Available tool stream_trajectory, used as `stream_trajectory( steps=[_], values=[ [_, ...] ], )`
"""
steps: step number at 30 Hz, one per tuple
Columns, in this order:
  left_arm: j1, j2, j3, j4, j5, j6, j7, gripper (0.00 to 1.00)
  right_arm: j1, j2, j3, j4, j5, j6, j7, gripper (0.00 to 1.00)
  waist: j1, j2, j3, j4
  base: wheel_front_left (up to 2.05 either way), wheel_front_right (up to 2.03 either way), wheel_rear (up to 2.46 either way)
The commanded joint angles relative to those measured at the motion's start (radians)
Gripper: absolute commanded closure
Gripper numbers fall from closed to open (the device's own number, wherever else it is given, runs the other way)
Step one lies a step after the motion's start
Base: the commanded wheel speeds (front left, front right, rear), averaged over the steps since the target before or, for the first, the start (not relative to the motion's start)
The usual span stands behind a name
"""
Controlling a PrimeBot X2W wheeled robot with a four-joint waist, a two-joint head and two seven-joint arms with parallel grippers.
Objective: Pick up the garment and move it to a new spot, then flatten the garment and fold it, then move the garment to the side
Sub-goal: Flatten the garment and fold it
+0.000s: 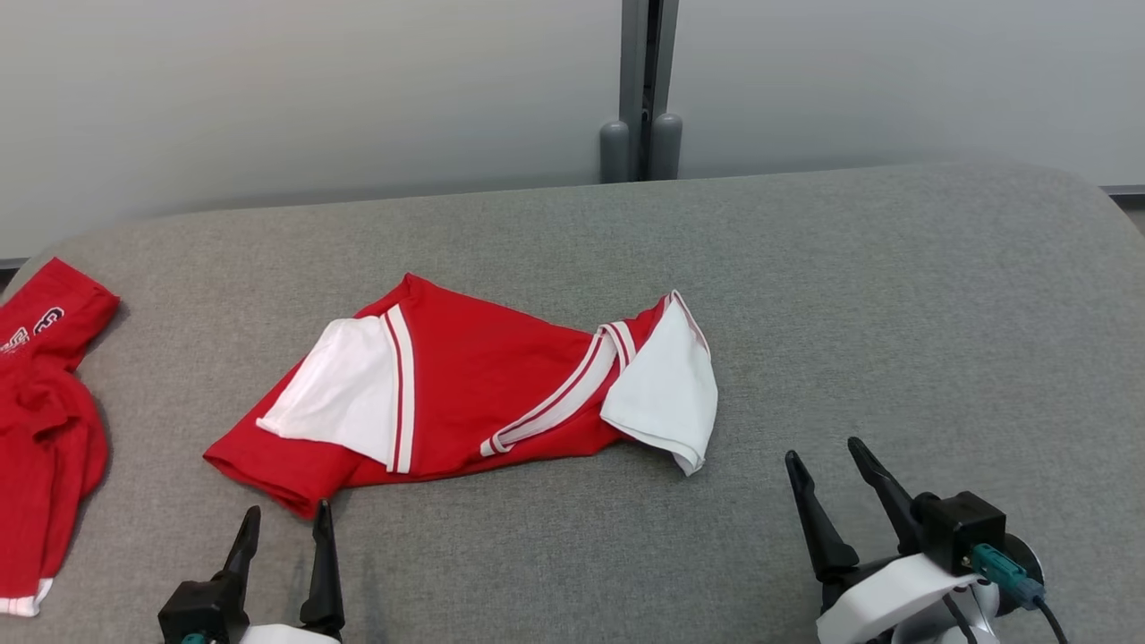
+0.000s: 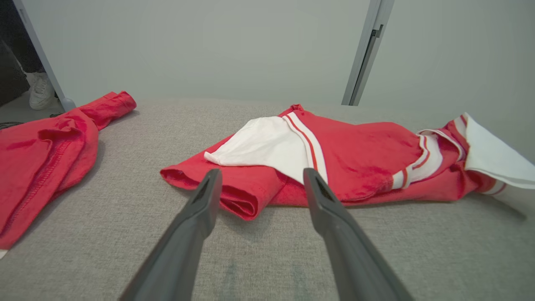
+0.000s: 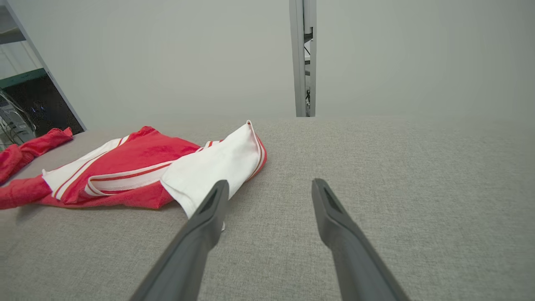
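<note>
Two open, empty tools: left gripper (image 1: 287, 506), right gripper (image 1: 823, 447). Red-and-white jersey (image 1: 483, 385), likely soft, light: pinch hem (image 1: 295, 483) at seven o'clock, white sleeve (image 1: 666, 394) at four o'clock.

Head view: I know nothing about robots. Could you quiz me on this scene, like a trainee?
1. True or false: the left fingers and right fingers stand open, holding nothing.
2. Fill in: the striped garment has ____ sleeves.
3. Where does the second red garment lie? A) at the left edge of the grey table; B) at its right edge; C) on the striped garment.
Key: 1 true; 2 white; 3 A.
</note>
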Motion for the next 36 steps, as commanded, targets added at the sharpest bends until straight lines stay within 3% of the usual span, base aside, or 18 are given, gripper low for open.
stream_trajectory(
  steps=[1,10,18,29,30,31,33,36],
  values=[
    [-0.022,0.004,-0.007,0.002,-0.009,-0.002,-0.002,0.0,-0.013,-0.007,0.016,-0.004,-0.003,0.0,0.0,0.0,-0.0001,0.0,0.016,0.022,0.0,0.0,0.0],
    [-0.044,0.003,-0.057,0.012,-0.022,-0.005,-0.002,0.0,-0.087,-0.02,0.111,0.015,-0.009,0.0,0.0,0.0,-0.0001,0.0,0.068,0.113,0.0,0.0,0.0],
    [-0.063,0.003,-0.092,0.026,-0.042,-0.008,-0.002,0.0,-0.189,-0.044,0.196,0.126,-0.071,0.0,0.0,0.0,-0.0001,0.0,0.106,0.203,0.0,0.0,0.0],
    [-0.077,0.003,-0.122,0.019,-0.067,0.003,-0.002,0.0,-0.278,-0.038,0.128,0.279,-0.188,0.0,0.0,0.0,-0.0001,0.0,0.151,0.247,0.0,0.0,0.0],
    [-0.079,0.004,-0.125,0.017,-0.068,0.005,-0.002,0.0,-0.281,-0.037,0.121,0.285,-0.194,0.0,0.0,0.16,-0.0001,0.0,0.156,0.248,0.0,0.0,0.0],
    [-0.081,0.003,-0.127,0.016,-0.071,0.007,-0.002,0.0,-0.285,-0.035,0.11,0.29,-0.198,0.0,0.0,0.54,-0.0001,0.0,0.159,0.248,0.0,0.0,0.0],
    [-0.083,0.004,-0.132,0.015,-0.073,0.011,-0.002,0.0,-0.289,-0.03,0.088,0.279,-0.202,0.0,0.0,1.0,-0.0001,0.0,0.164,0.246,0.0,0.0,0.0],
    [-0.087,0.004,-0.136,0.016,-0.078,0.011,-0.002,0.0,-0.282,-0.021,0.064,0.227,-0.179,0.0,0.0,1.0,-0.0001,0.0,0.165,0.24,0.0,0.0,0.0]
  ],
)
